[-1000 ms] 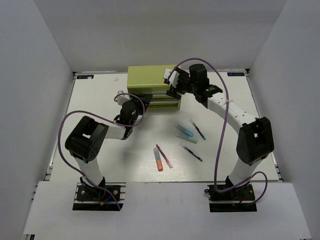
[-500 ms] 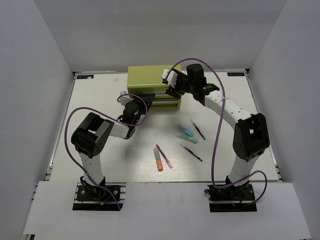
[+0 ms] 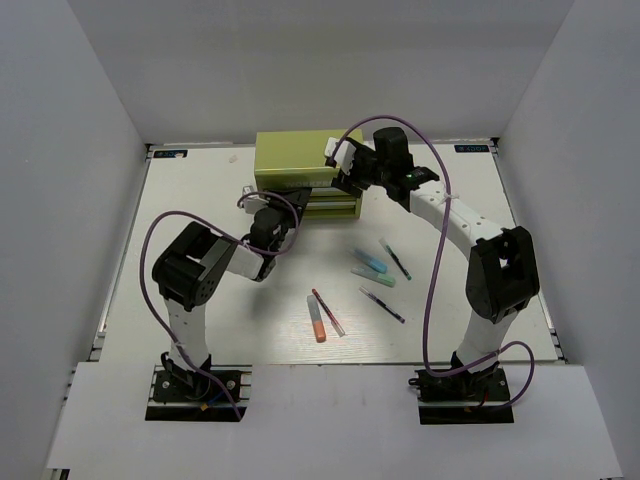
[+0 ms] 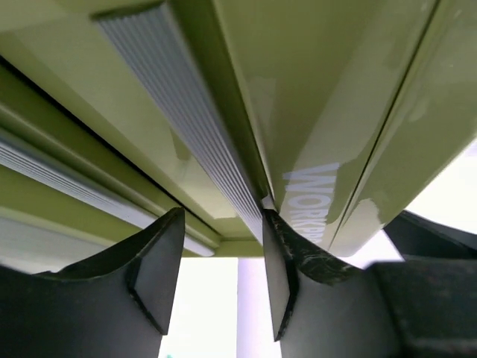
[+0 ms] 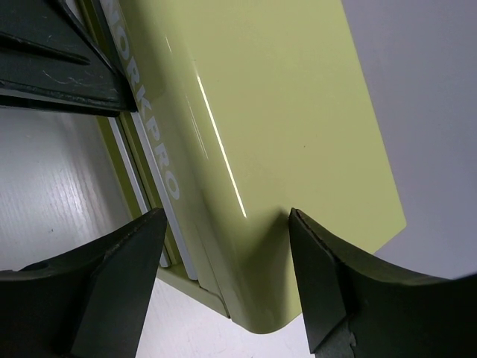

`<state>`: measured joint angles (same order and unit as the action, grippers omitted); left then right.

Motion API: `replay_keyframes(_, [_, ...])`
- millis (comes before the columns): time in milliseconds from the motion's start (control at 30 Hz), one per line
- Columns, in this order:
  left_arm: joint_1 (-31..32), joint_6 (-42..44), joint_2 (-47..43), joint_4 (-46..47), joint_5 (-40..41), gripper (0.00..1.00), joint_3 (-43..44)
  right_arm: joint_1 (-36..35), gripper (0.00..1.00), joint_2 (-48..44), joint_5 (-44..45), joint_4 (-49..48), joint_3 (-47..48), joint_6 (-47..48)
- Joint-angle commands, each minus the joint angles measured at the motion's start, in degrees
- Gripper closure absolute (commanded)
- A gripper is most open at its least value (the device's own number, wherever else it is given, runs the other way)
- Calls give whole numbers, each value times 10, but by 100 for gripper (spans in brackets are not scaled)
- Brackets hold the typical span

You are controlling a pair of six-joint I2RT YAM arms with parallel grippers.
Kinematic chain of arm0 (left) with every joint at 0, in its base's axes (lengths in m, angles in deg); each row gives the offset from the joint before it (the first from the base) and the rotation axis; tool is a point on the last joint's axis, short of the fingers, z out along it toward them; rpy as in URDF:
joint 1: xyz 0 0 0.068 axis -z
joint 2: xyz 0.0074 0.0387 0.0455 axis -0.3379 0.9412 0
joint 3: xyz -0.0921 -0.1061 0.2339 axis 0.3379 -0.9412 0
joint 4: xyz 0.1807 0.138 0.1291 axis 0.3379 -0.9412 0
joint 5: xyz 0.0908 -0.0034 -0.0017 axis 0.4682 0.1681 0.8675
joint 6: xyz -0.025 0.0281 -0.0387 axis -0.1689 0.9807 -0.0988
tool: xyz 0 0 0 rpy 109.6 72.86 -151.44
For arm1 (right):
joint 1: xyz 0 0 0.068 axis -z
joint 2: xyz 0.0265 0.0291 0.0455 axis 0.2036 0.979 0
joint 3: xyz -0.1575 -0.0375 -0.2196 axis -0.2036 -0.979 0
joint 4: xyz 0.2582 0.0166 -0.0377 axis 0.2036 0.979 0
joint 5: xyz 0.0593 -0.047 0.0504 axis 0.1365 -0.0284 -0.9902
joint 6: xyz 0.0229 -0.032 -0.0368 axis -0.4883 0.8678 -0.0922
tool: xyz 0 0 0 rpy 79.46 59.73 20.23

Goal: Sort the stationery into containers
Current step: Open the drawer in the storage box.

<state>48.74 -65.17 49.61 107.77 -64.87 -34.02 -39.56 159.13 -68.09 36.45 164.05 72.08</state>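
The yellow-green chest (image 3: 293, 160) stands at the back middle of the table, its lower drawers (image 3: 330, 207) shut. My left gripper (image 3: 283, 200) is open at the chest's front left. In the left wrist view (image 4: 222, 216) its right fingertip touches the ribbed drawer handle (image 4: 186, 112). My right gripper (image 3: 343, 176) is open, straddling the chest's top right front corner (image 5: 283, 112). On the table lie an orange marker (image 3: 318, 322), a red-white pen (image 3: 328, 312), a light blue marker (image 3: 371, 263), a teal one (image 3: 373, 278) and two dark pens (image 3: 395, 258) (image 3: 382, 305).
White walls close in the table on three sides. Purple cables loop over both arms. The pens lie in a loose group between the two arms, in front of the chest.
My left arm has swung right and brought its gripper up to the chest's front. My right gripper has barely moved at the chest's corner. The pens have not moved.
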Motion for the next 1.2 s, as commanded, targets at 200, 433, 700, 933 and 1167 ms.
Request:
replay_keyframes(200, [29,-48,28,145,191,47,-27,0,28,-8,-8,18,10,-20])
replay_keyframes(433, [55,-59,55,195,241,54,-11,0,28,-12,-10,24,4,-22])
replay_keyframes(700, [55,-59,79,211,247,71,15,0,28,-17,-8,30,0,-19])
replay_keyframes(933, [60,-59,84,232,247,85,4,0,28,-19,-10,37,-2,-18])
replay_keyframes(1167, [60,-53,96,274,236,100,-40,-2,29,-14,-9,42,6,-19])
